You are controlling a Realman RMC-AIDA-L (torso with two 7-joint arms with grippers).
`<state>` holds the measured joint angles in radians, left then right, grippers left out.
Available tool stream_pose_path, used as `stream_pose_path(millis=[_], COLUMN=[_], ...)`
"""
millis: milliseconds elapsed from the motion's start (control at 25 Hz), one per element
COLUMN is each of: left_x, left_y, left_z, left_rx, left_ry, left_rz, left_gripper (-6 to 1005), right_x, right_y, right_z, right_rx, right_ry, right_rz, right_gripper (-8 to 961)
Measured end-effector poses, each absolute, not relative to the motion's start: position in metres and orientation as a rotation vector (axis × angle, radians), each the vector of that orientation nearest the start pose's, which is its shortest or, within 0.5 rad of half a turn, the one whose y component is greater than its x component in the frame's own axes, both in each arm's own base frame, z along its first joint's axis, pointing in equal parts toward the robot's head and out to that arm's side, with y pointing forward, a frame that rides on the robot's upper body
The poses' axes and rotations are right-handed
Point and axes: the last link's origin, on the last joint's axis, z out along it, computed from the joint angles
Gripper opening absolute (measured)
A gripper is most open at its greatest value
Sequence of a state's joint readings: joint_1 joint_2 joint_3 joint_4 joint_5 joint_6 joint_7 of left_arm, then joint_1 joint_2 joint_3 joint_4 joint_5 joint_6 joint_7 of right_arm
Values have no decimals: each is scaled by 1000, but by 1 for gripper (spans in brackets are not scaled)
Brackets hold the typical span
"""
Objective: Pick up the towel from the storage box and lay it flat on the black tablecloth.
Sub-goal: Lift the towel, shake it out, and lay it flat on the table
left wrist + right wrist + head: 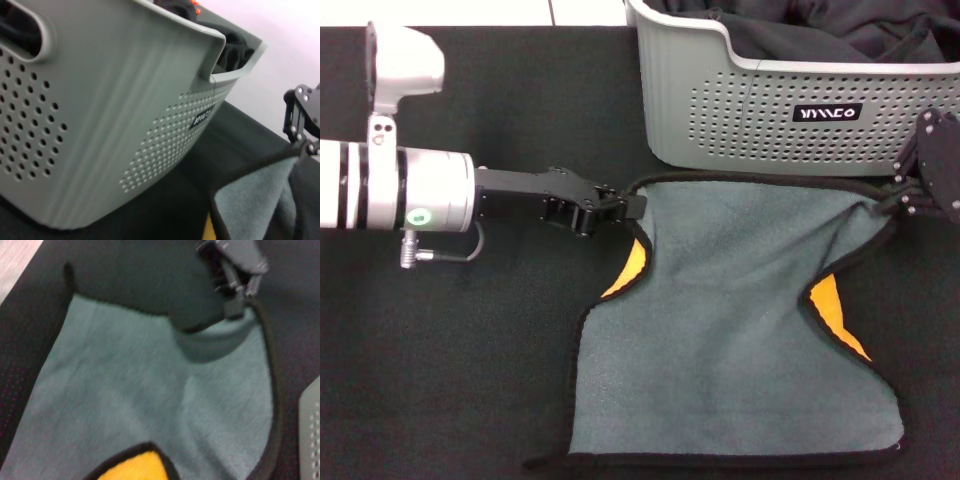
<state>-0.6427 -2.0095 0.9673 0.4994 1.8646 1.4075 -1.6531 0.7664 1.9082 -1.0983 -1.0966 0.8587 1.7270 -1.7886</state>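
two claws grip the towel [740, 330] in head view: left claw [632, 206] pinched on its far left corner, right claw [905, 200] on the far right corner, towel grey side up on the black tablecloth [450, 370] just before the storage box [760, 110]. left wrist: box wall, right claw [302, 145] pinching the border. right wrist: left claw [235, 307] clamped on the corner, orange fold showing.

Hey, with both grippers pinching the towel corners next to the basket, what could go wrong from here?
1. The towel isn't flat: both side edges are folded, showing orange. Letting go now would likely leave those folds in place.
2. The left gripper and right gripper hold corners close to the storage box; pulling toward it might bump or shove it.
3. Each grip looks like it is close to the towel's edge, so a corner may slip.
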Motion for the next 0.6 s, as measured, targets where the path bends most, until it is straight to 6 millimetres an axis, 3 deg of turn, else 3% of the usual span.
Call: stream_pose_path(millis=[600], left_x=[-256], left_y=[352], left_z=[-24], left_rx=[-2692], left_ry=[-998], left_rz=[-650], left_gripper=[12], right_x=[158], right_y=[382], right_z=[66], right_rx=[-2946], right_ry=[-620], right_rz=[-593], right_gripper=[12])
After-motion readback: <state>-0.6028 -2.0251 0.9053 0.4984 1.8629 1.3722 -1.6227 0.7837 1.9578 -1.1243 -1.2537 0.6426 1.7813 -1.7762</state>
